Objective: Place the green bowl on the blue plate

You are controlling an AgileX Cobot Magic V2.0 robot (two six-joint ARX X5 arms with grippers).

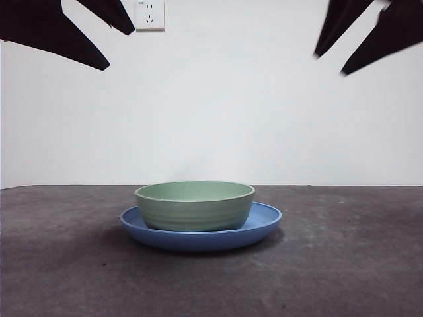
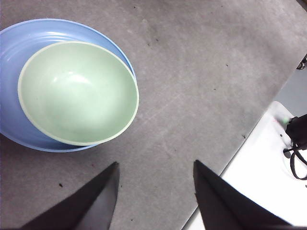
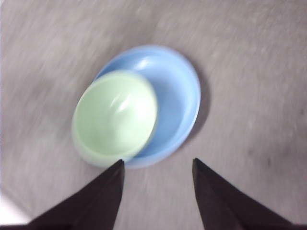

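Gaping tools [image 2: 156,191] [image 3: 158,191], both empty

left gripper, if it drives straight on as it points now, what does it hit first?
Probably bare grey table: the open left gripper aims beside the pale green bowl sitting on the glossy blue plate. Depth is unclear.

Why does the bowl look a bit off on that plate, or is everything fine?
Nothing is spilled or broken. The green bowl sits upright on the blue plate, only off-center toward one rim. Left gripper and right gripper hang open above, touching nothing.
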